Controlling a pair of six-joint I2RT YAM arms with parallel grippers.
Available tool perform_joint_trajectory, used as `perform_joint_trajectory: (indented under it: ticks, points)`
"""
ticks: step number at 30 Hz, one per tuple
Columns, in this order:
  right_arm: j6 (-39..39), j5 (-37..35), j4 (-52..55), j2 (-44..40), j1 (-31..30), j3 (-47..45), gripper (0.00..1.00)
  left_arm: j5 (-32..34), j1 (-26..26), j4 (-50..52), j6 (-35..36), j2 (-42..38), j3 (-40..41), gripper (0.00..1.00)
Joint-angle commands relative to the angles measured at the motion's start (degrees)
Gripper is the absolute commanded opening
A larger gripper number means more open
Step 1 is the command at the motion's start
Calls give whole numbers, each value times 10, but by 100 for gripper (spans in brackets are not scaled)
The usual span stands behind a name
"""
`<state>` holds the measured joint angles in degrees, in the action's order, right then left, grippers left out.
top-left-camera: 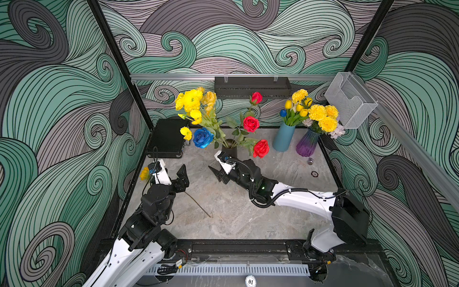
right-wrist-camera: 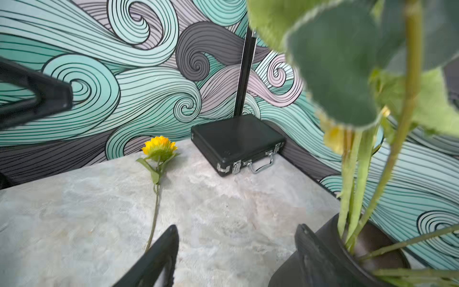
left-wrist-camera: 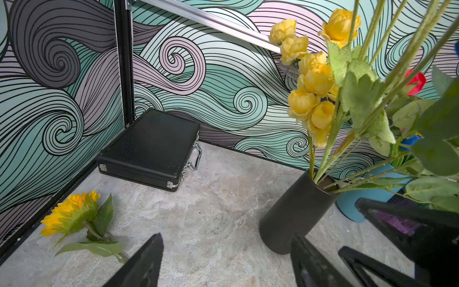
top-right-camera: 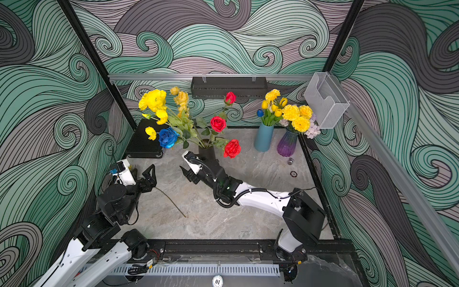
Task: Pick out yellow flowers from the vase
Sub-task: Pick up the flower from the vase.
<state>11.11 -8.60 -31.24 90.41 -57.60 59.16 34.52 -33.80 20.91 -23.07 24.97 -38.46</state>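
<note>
In both top views, seeing yellow flowers (top-left-camera: 191,100) upright in black vase (top-left-camera: 229,149) on worktop (top-left-camera: 236,211), plus one sunflower (top-left-camera: 144,173) lying flat by left wall. Left tool (top-left-camera: 182,177) spread, empty, above its stem; right tool (top-left-camera: 215,174) just beside vase. Left wrist: confirms left tool (left-wrist-camera: 227,238) spread, gripping nothing, sunflower (left-wrist-camera: 72,213) near black case (left-wrist-camera: 151,149). Right wrist: confirms right tool (right-wrist-camera: 237,227) spread, empty, one finger just beside vase (right-wrist-camera: 323,251).

Ruffled yellow flowers (top-left-camera: 191,99) stand in the black vase (top-left-camera: 229,151), while one yellow sunflower (right-wrist-camera: 160,146) lies flat on the table (top-left-camera: 236,211).
</note>
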Motion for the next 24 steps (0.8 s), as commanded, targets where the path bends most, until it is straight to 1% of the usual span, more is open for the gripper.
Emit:
perform_joint_trajectory:
  ticks: [1,5,8,12,19,20,22,24]
  points:
    - [32,-16,-61,12,11,32,75,15,3,-9,-6,-4,-1,79]
    - [34,-19,-74,26,21,49,77,9,3,-14,-6,6,0,79]
    - [43,-40,-87,34,25,53,78,5,3,-12,-6,12,-3,79]
    - [59,-62,-114,44,32,50,77,4,3,-12,-6,14,-3,79]
    - [68,-98,-125,65,43,60,74,2,3,-12,-5,22,-5,79]
    - [64,-96,-127,68,47,59,75,2,3,-11,-6,22,-4,79]
    - [51,-68,-115,69,56,62,76,1,3,-12,-6,23,-3,79]
    - [40,-13,-92,68,65,66,76,0,3,-13,-5,25,-3,79]
